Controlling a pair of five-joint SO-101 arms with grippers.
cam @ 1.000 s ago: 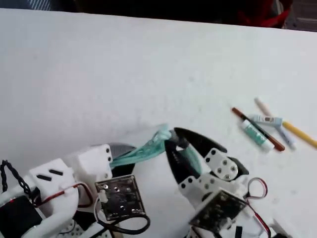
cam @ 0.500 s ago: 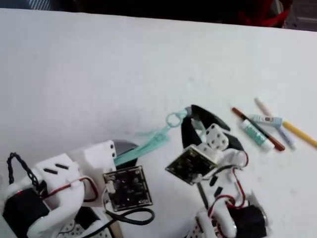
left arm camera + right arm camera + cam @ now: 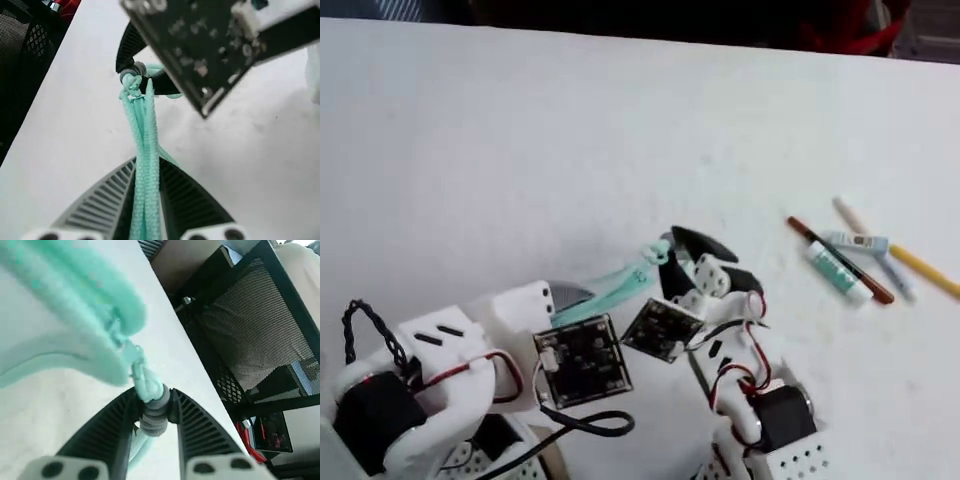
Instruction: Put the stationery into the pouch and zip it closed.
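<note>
I log left end effector (image 3: 146,172) clamped on mint pouch at 6 o'clock, anchoring it; right end effector (image 3: 153,402) pinching its grey bead (image 3: 153,421), probably for tension; stationery (image 3: 860,262) loose at 3 o'clock on counter (image 3: 520,140).

The cord (image 3: 144,150) is a mint-green braided textile with a coarse woven grain. At the cord's knotted end sits a ridged, dull grey collar (image 3: 152,419) that looks like plastic or rubber. The left gripper (image 3: 146,165), pinched on the pouch's body, and the right gripper (image 3: 154,397), pinched on the collar, have matt black plastic fingers with fine ribbing and white, faintly glossy plastic bases. Under the cord the table (image 3: 520,130) is white, smooth and matt, and well apart from the cord the stationery (image 3: 840,270) looks like glossy plastic.
</note>
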